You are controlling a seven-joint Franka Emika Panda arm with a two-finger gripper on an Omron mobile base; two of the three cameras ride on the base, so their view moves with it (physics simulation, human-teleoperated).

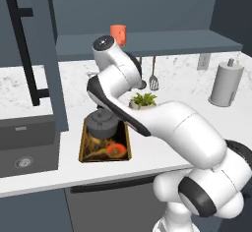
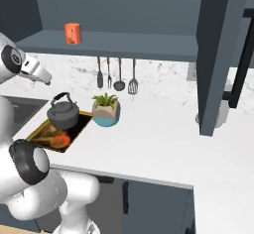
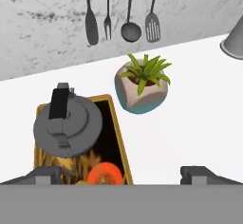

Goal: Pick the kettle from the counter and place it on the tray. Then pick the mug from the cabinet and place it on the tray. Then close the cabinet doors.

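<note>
The dark-grey kettle (image 1: pixel 102 123) (image 2: pixel 63 113) (image 3: pixel 68 126) stands upright on the far end of the gold-rimmed tray (image 1: pixel 82 145) (image 2: pixel 75 135) (image 3: pixel 118 140), beside the tray's orange spot. My gripper (image 3: pixel 123 175) hangs open and empty above the counter (image 1: pixel 187 93) (image 2: pixel 163 139), clear of the kettle, with its fingertips (image 3: pixel 45 173) far apart. The orange-red mug (image 1: pixel 118 34) (image 2: pixel 73 33) sits on the shelf of the open cabinet (image 1: pixel 172 42) (image 2: pixel 129 44). Both cabinet doors (image 1: pixel 29 54) (image 2: pixel 218 54) stand swung open.
A beige-and-teal plant pot (image 1: pixel 142 101) (image 2: pixel 106 110) (image 3: pixel 142 90) stands just right of the tray. Utensils (image 2: pixel 118 74) (image 3: pixel 121 14) hang on the backsplash. A tall grey cylinder (image 1: pixel 226 83) is at the counter's right, and the sink (image 1: pixel 24 150) lies left of the tray.
</note>
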